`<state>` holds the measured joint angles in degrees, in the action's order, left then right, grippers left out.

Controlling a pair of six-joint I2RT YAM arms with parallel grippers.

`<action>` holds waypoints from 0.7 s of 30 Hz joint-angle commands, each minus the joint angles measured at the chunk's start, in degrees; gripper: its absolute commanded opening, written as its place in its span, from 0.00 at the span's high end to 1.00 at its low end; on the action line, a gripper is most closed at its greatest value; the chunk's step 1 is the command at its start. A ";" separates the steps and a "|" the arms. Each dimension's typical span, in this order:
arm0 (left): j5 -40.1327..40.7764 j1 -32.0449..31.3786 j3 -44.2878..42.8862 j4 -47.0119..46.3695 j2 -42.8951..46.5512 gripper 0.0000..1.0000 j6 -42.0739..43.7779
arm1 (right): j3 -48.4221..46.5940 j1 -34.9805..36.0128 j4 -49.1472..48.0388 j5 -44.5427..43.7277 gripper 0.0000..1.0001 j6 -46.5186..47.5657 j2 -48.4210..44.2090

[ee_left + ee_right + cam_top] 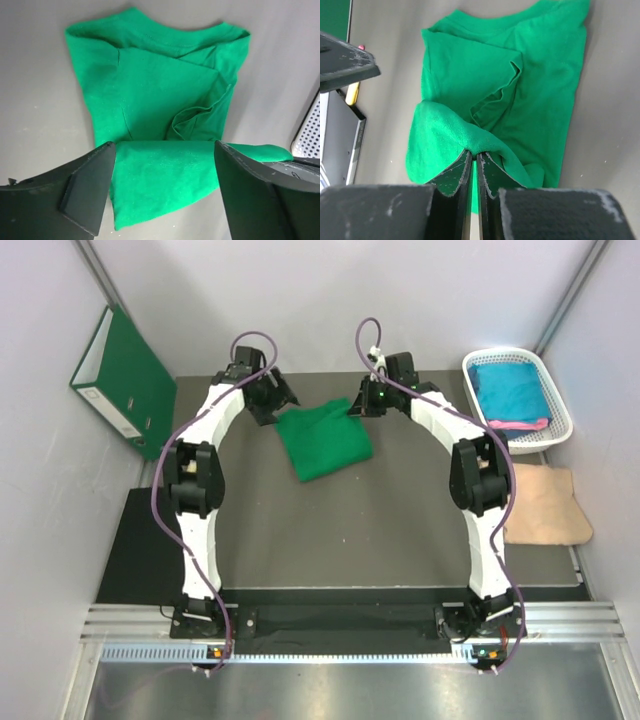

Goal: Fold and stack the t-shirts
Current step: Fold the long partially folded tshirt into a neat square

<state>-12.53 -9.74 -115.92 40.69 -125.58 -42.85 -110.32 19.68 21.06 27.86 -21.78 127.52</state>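
A bright green t-shirt (325, 440) lies partly folded on the dark table, its back edge doubled over. Hovering at that edge's left end, my left gripper (268, 400) is open; in the left wrist view its fingers (90, 185) straddle the folded flap of the green t-shirt (160, 100) without touching it. My right gripper (362, 403) is at the right end, shut on a pinch of the cloth. The right wrist view shows that gripper (475, 156) clamping a raised ridge of the green t-shirt (520, 75). A teal t-shirt (510, 390) and a pink one (520, 424) lie in a basket.
The white basket (560, 405) stands at the back right. A tan cloth (545, 505) lies in front of it. A dark green binder (120, 380) leans against the left wall. Grey walls close in three sides.
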 commanded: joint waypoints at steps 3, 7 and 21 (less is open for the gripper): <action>-6.71 0.51 1.38 -3.41 -3.88 0.22 1.46 | -0.68 -1.31 -1.81 2.29 0.95 -1.60 0.53; -9.52 0.77 4.73 -7.02 -4.06 0.41 0.66 | -0.68 -1.75 -1.90 3.08 0.95 -2.48 1.06; -7.32 0.86 15.71 -5.35 3.32 0.45 1.81 | -0.51 -2.81 -1.72 4.57 0.95 -3.53 1.41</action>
<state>-19.22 -9.23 -103.68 37.19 -127.55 -41.21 -110.26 17.74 21.10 31.31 -24.91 128.16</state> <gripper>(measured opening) 0.557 0.048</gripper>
